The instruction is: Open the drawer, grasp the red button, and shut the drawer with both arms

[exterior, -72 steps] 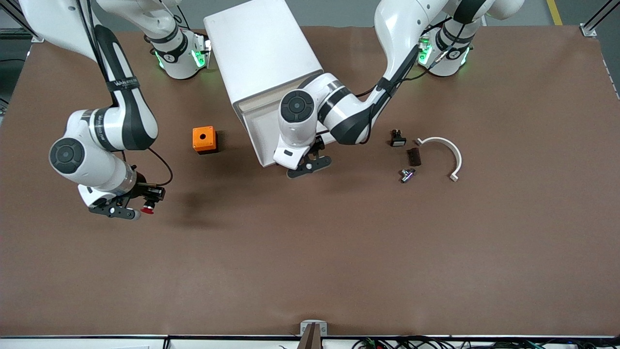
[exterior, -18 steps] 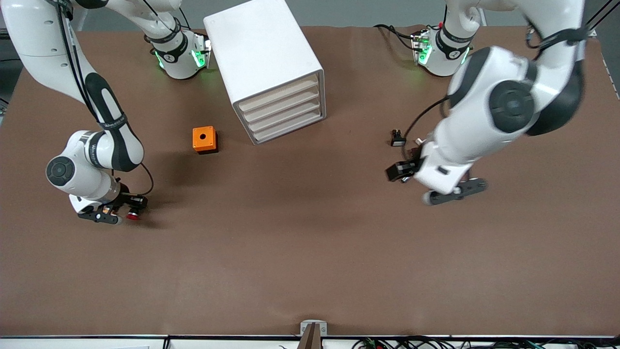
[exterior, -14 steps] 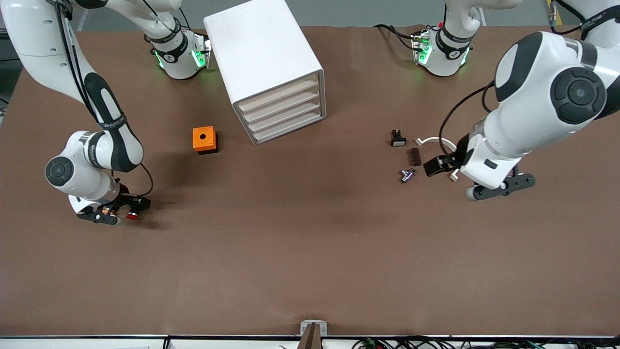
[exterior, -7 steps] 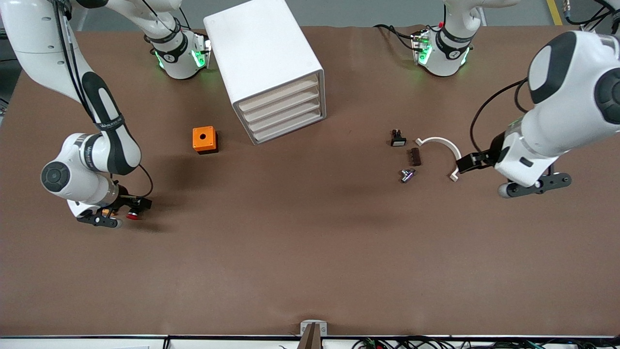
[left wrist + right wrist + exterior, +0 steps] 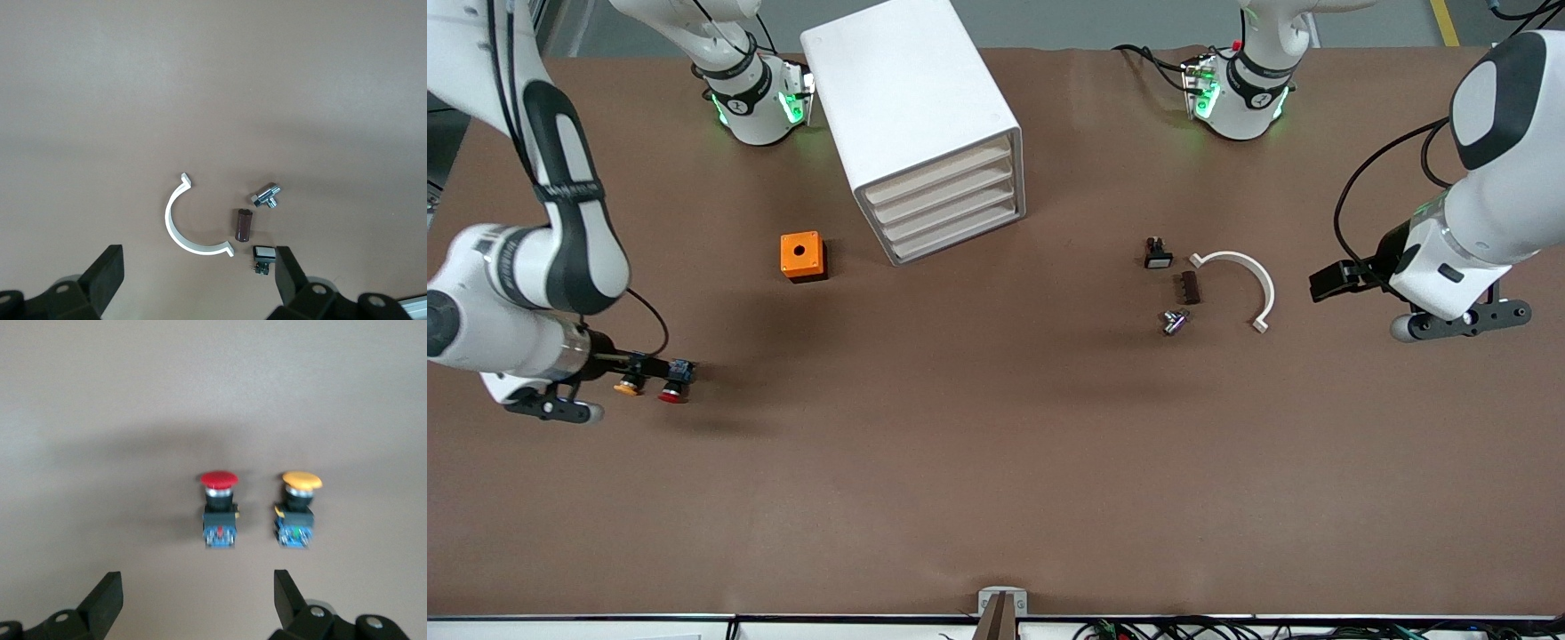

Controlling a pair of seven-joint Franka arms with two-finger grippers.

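The button, red-capped, lies on the table toward the right arm's end, nearer the front camera than the orange box and touching nothing; just beside it lies a like button with an orange cap. The right gripper hangs over the pair with jaws spread and empty; the left gripper is also spread and empty, over the table near the white clip at the left arm's end. The drawer sits flush in the cabinet, so the task looks done. The risk I see is small — the two buttons lie so close that any low sweep by the right gripper could knock both, and a regrasp might take the orange one. The right wrist view shows the caps and blue bases clearly apart, which the front view barely resolves — but only the front view shows the drawer shut. The left wrist view alone gives the clip, metal fitting and brown piece in detail.
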